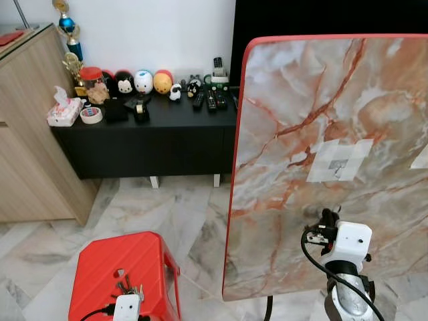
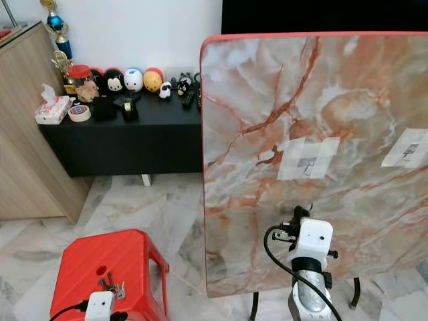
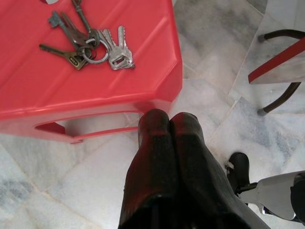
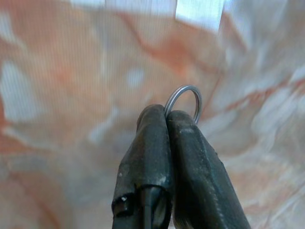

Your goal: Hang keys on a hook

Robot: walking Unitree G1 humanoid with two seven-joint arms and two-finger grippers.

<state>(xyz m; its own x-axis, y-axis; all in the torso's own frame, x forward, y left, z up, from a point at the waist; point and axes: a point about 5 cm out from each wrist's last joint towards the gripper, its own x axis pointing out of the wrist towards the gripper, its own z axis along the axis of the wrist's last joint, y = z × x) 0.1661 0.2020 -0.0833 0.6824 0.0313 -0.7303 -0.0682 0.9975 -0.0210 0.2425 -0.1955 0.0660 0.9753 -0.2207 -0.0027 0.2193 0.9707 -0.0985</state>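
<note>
The right end effector [image 4: 167, 117] pinched a thin key ring [image 4: 183, 100] shut; small, hard, slippery, best held by its ring.

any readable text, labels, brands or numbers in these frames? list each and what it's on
None can be read.
Tissue pack on the black cabinet: print too small to read.
Red-lidded jar: no legible label.
Remote controls: buttons too small to read.
Keys on the red stool: stampings blurred.
Taped hook on the marble-pattern board: no writing visible.
Right gripper, pinching a key ring: no markings.
</note>
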